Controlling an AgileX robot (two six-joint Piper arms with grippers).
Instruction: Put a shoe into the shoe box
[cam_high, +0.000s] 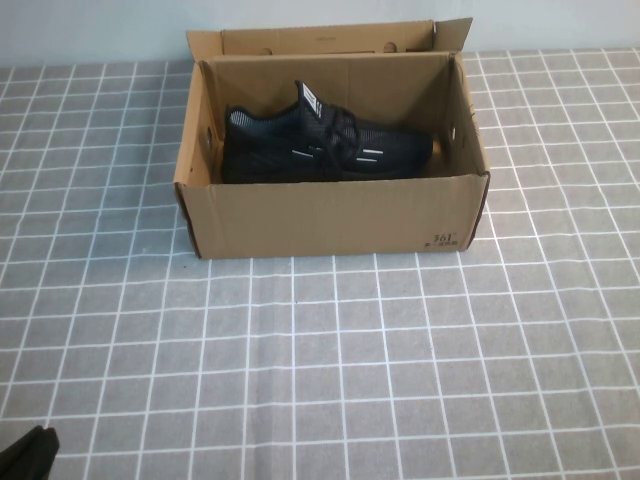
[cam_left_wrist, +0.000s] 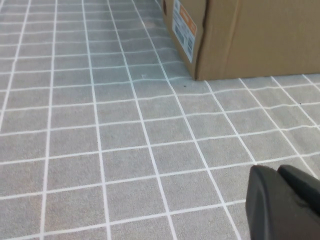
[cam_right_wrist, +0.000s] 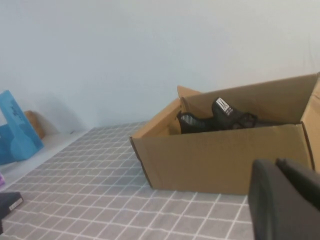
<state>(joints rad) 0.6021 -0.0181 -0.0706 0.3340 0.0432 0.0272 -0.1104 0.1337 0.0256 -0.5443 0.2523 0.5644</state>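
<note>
**Shoe lying lengthwise in the open box**

I see the shoe (cam_high: 325, 145) inside the shoe box (cam_high: 330, 215), long axis along the box's length, toe toward my right, heel left, upright on its sole. The left gripper (cam_left_wrist: 285, 202) sits low over the checked cloth (cam_high: 320, 360), well short of the box. The right gripper (cam_right_wrist: 285, 200) hangs well back from the box. Both claws are closed.

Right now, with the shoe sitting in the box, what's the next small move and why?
Probably none beyond keeping both arms parked. The shoe lies fully inside the shoe box, lid flap open. The left gripper sits low over the table, well short of the box; the right gripper hangs back, holding nothing. Closing the flap is optional.
</note>
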